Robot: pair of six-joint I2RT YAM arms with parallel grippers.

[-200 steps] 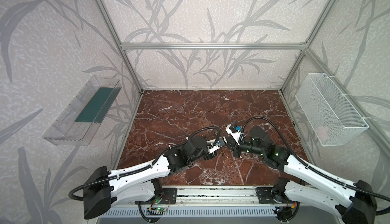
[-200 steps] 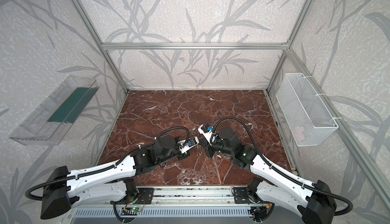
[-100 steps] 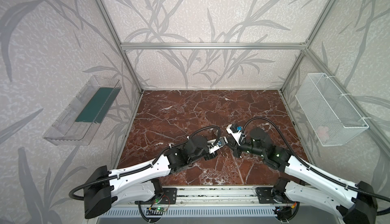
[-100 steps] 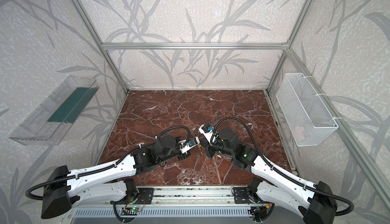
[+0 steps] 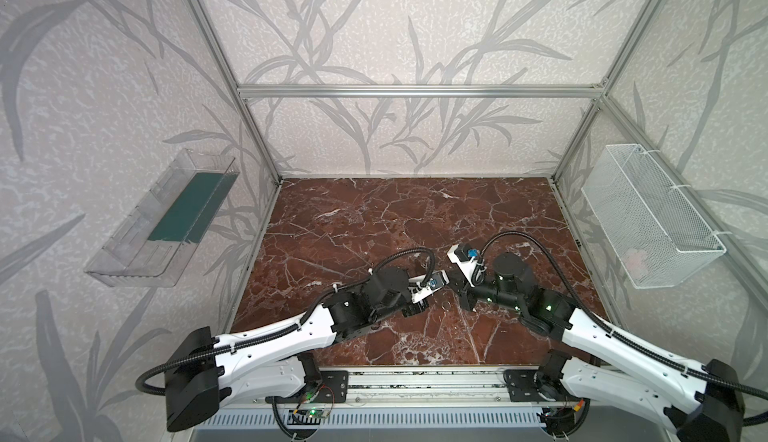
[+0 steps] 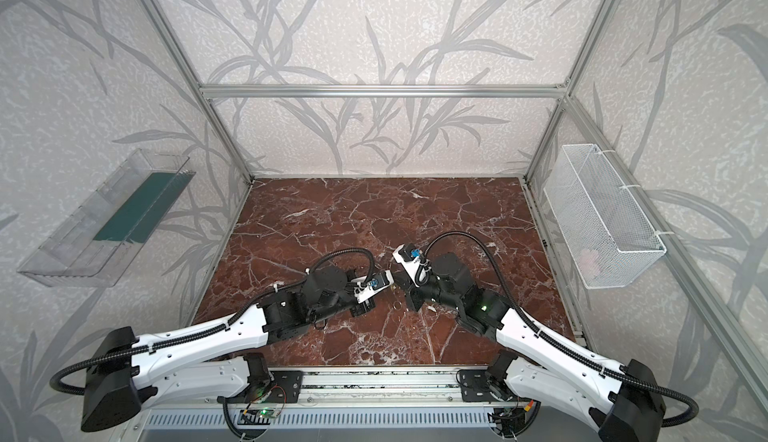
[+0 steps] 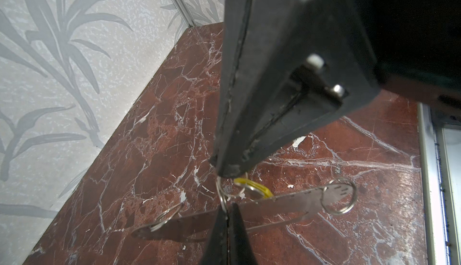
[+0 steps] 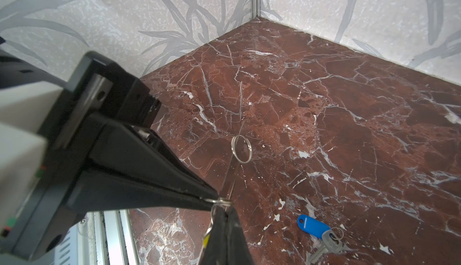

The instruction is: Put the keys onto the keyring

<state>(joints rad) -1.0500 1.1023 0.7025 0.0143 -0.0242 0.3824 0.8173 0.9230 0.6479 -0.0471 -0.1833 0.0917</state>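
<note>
In both top views the left arm [image 5: 291,331] and the right arm [image 5: 602,336] meet low over the front middle of a red marble table [image 5: 374,219]. The keys are too small to make out there.

Left wrist view: the left pincer [image 7: 226,212] and the right pincer [image 7: 228,171] are both closed tight. They are tip to tip on one small wire ring [image 7: 220,191] threaded through the middle of the keyring [image 7: 287,201], a flat metal plate. The yellow key [image 7: 262,190] sits just behind the plate, beside that ring.

Right wrist view: the plate shows edge-on. The blue key [image 8: 313,225] lies on the table, well apart from the pincers.
</note>
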